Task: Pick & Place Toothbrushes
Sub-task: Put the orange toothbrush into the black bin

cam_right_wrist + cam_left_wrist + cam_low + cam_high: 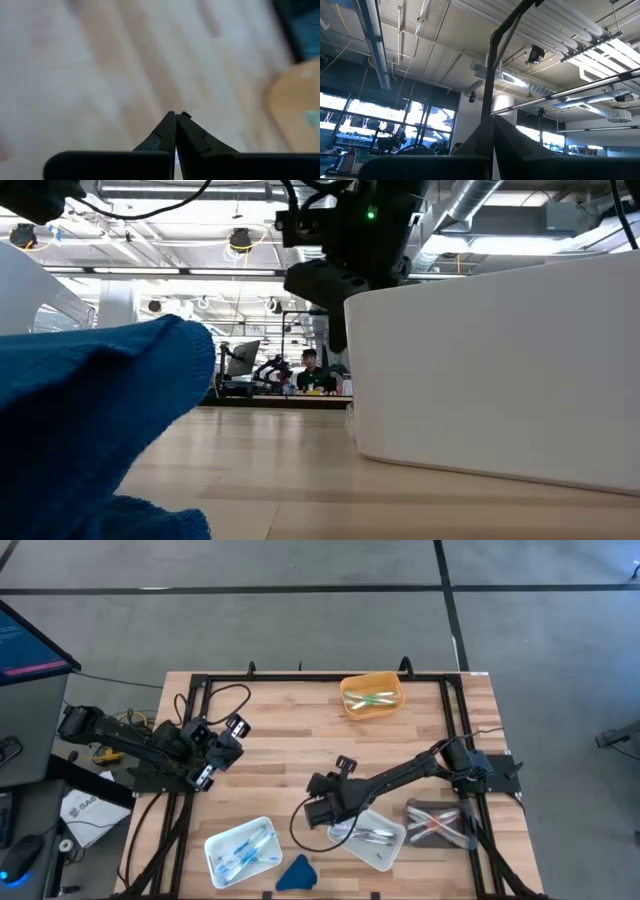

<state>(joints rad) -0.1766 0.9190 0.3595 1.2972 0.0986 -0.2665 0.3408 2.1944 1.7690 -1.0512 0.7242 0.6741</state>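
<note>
Toothbrushes lie in several containers: green ones in an orange tray (372,695) at the far side, blue ones in a white tray (243,850) at the near left, pale ones in a second white tray (372,835), and red ones in a dark grey box (440,820). My right gripper (315,810) hangs over the wood just left of the second white tray (500,380). It is shut, and I see nothing between its fingertips (176,117). My left gripper (228,740) waits at the table's left side, shut (493,125) and tilted upward.
A blue cloth lump (297,872) lies at the near edge between the two white trays and fills the low view's left (100,430). A black frame (455,690) runs along the table's sides. Bare wood (300,755) shows mid-table.
</note>
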